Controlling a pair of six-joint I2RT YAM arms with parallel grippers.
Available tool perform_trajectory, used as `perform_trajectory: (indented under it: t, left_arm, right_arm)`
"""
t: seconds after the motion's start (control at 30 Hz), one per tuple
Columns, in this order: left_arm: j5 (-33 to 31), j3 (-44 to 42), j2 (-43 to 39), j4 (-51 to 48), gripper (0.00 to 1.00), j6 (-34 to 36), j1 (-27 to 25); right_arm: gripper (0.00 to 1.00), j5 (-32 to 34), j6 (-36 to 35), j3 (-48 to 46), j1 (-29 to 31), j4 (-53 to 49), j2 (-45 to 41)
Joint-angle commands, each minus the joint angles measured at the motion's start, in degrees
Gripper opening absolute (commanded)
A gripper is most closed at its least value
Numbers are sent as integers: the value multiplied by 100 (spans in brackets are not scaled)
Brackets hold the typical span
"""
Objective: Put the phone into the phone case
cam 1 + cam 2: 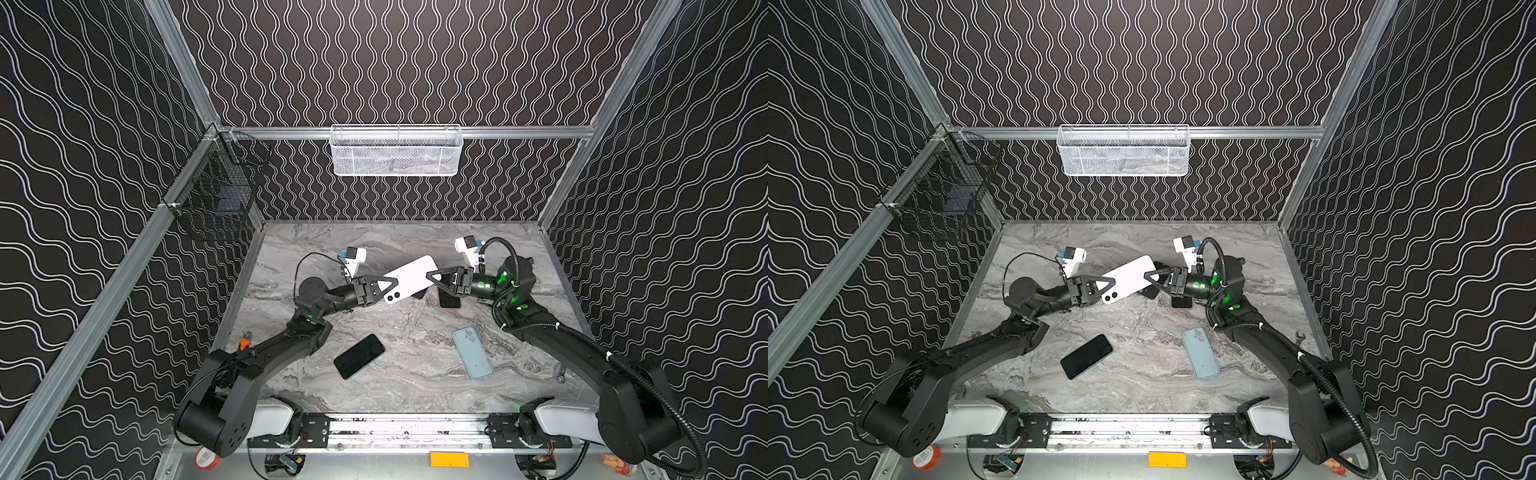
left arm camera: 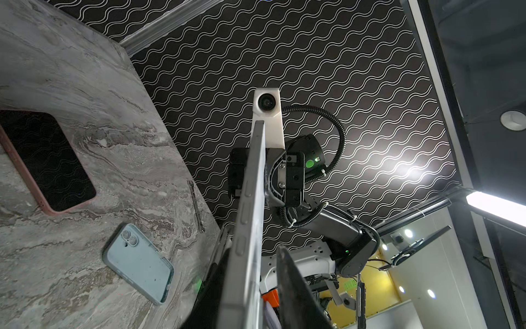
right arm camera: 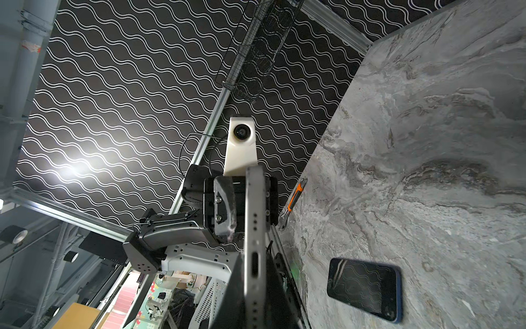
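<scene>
Left tool [image 1: 390,286], right tool [image 1: 432,276] — opposed, right pinching phone [image 1: 411,275], left closing on it

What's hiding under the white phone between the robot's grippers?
A dark flat phone-shaped thing peeks out on the grey marble table, below the right gripper. The white phone and gripper cover the rest of it.

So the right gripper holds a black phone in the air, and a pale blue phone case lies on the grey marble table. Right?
Not quite: the phone is white, not black, as both top views show. The right gripper holds the white phone in the air, and the pale blue phone case lies on the grey marble table.
</scene>
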Motion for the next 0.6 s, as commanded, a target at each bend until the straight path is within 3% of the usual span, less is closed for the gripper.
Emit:
perform_trajectory:
  t: [0.0, 0.27, 0.33, 0.47, 0.57]
  left_arm:
    - [22, 20, -7, 452, 17, 54, -21]
    - [-34, 20, 154, 832, 0, -116, -16]
    - [-26, 45, 204, 920, 0, -157, -14]
    - [134, 248, 178, 572, 0, 168, 8]
    - [166, 597, -33, -572, 0, 1092, 53]
  right_arm:
    - [0, 96, -19, 74, -1, 211, 71]
    - [0, -20, -140, 115, -8, 66, 151]
    - [16, -16, -215, 137, -23, -49, 131]
    - [58, 23, -591, 309, -176, -723, -56]
    - [73, 426, -1348, 654, -340, -2040, -424]
